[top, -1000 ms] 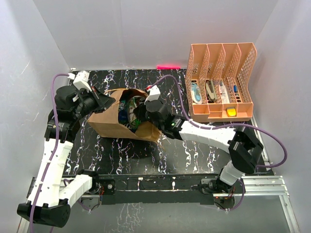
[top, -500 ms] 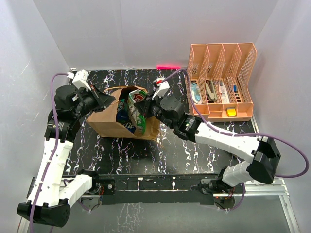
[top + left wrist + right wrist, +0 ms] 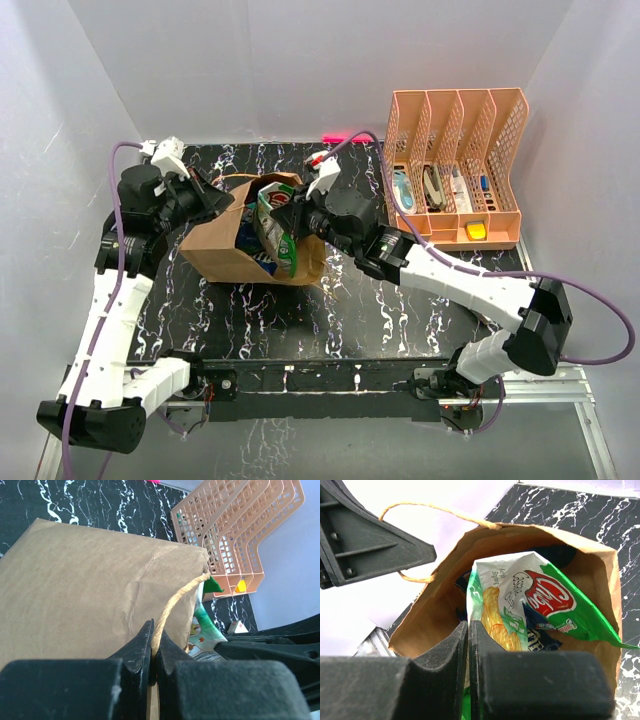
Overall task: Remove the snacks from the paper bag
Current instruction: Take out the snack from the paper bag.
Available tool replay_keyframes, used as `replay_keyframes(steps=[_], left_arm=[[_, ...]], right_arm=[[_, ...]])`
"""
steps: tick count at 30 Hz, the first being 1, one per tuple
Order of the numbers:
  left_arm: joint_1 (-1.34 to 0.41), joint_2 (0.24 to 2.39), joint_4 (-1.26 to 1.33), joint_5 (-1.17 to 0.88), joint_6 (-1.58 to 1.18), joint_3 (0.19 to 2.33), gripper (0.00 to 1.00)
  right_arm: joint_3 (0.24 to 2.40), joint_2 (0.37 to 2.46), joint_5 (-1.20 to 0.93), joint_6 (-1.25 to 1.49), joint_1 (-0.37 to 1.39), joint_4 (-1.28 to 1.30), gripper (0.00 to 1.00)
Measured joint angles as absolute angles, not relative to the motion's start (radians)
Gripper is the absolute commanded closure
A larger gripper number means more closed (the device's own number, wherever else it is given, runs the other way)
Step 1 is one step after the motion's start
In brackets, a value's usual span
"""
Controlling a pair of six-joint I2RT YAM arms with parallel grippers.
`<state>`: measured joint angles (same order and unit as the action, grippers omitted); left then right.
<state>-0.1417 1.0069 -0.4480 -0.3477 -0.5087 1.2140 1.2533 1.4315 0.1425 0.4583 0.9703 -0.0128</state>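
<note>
The brown paper bag (image 3: 225, 250) stands tilted on the black marble table, its mouth open toward the right arm. My left gripper (image 3: 222, 203) is shut on the bag's twisted paper handle (image 3: 172, 602) at the top edge. My right gripper (image 3: 291, 218) is shut on the left edge of the large green Chuba chips bag (image 3: 530, 597), which sticks halfway out of the paper bag's mouth (image 3: 445, 615). The chips bag also shows in the top view (image 3: 272, 225). A dark blue packet (image 3: 542, 635) lies behind it inside the bag. Other snacks are hidden.
The peach mesh file organiser (image 3: 455, 165) with small items stands at the back right, also seen in the left wrist view (image 3: 235, 525). A small white part of my right arm's wrist shows beyond the bag. White walls close in the table.
My right gripper has come up and back out of the bag's mouth, drawing the green chips bag higher. My left gripper has kept hold of the handle.
</note>
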Motion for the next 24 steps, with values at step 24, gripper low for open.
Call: replay_keyframes(steps=[24], left_arm=[[-0.142, 0.952, -0.413, -0.352, -0.532, 1.058, 1.0]], right_arm=[[1.375, 1.254, 0.12, 0.474, 0.944, 0.207, 0.92]])
